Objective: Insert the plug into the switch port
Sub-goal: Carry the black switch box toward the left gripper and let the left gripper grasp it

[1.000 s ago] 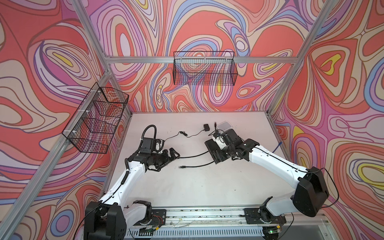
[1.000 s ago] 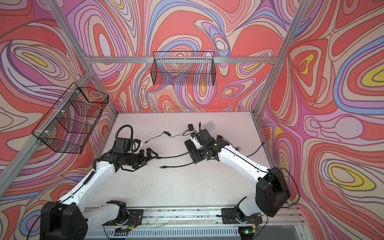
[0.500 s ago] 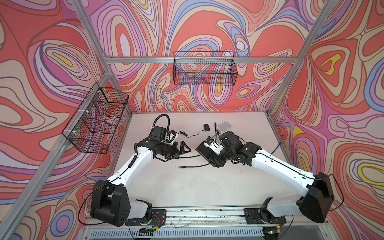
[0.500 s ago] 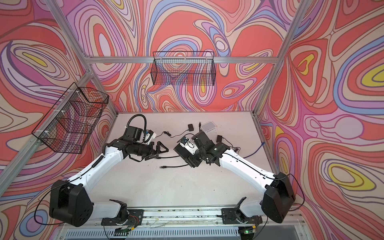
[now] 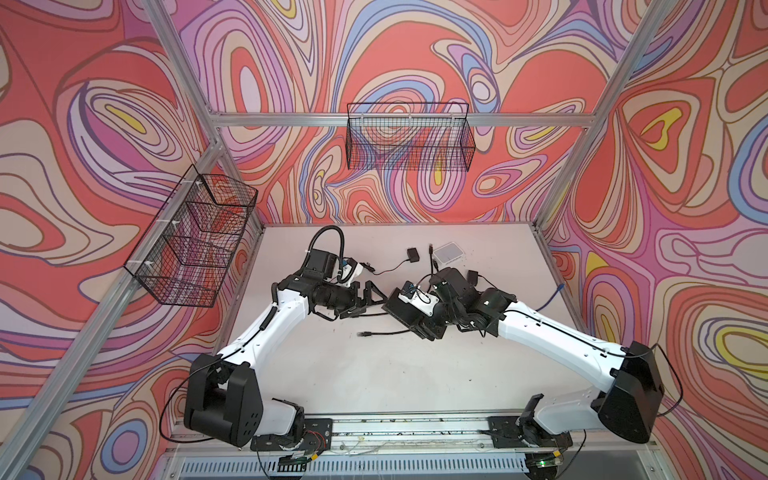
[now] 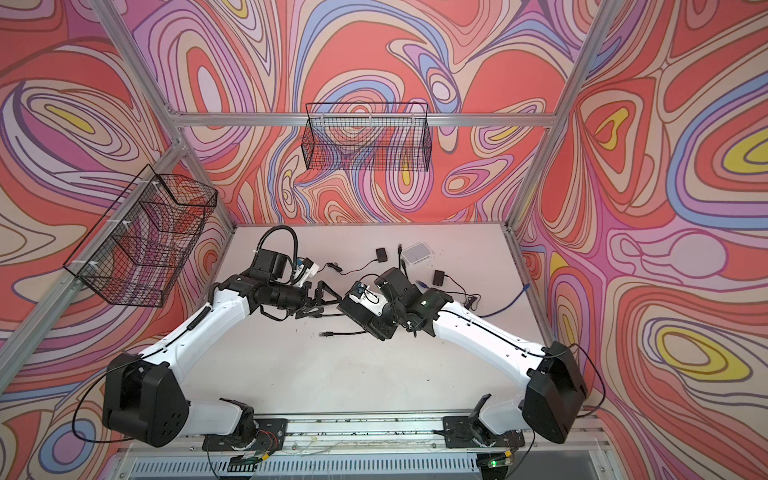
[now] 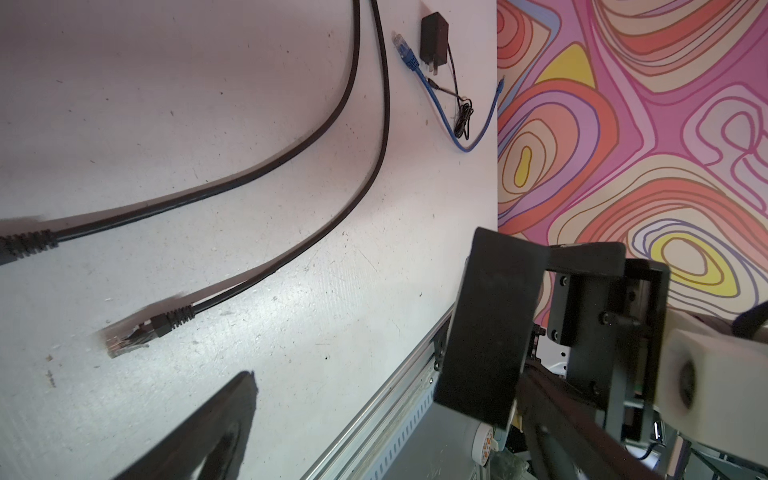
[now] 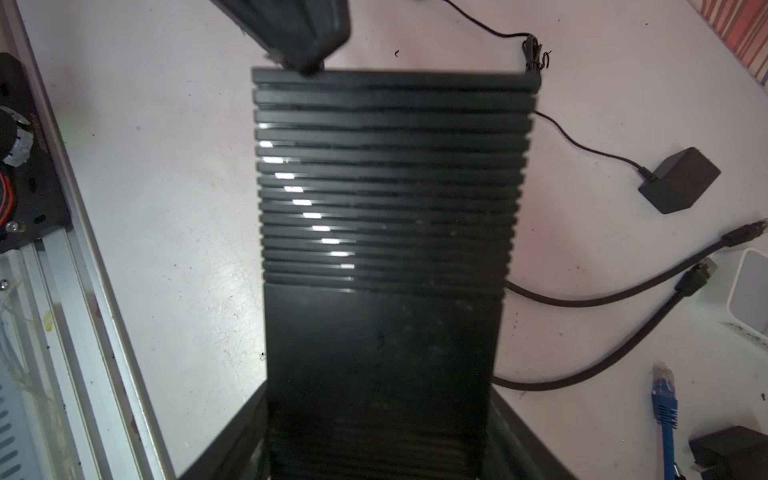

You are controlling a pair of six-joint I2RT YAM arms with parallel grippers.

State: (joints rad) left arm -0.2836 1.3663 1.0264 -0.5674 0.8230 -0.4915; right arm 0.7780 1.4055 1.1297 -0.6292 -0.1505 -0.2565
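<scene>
My right gripper [image 8: 378, 415] is shut on the black ribbed switch [image 8: 386, 187], which lies lengthwise between its fingers and is held tilted above the table in both top views [image 5: 401, 313] [image 6: 360, 316]. Its ports are not visible. The black cable's clear plug [image 7: 124, 338] lies loose on the table just in front of the switch [image 5: 362, 333] [image 6: 324, 333]. Nothing is between the fingers of my open left gripper [image 5: 368, 301] [image 7: 386, 395], which hovers right at the switch's far end. One of its fingers [image 8: 291, 29] nearly touches that end.
At the back stands a small white box [image 5: 448, 252], with black power adapters [image 5: 412, 254] [image 5: 472, 276] near it. A blue network cable [image 7: 440, 108] runs toward the right wall. A second black plug [image 7: 25, 245] lies nearby. Wire baskets [image 5: 195, 241] [image 5: 409, 137] hang on the walls.
The left arm has swung right toward the middle, still open. The right arm has carried the switch left to meet it. In the last half second both moved a little.
</scene>
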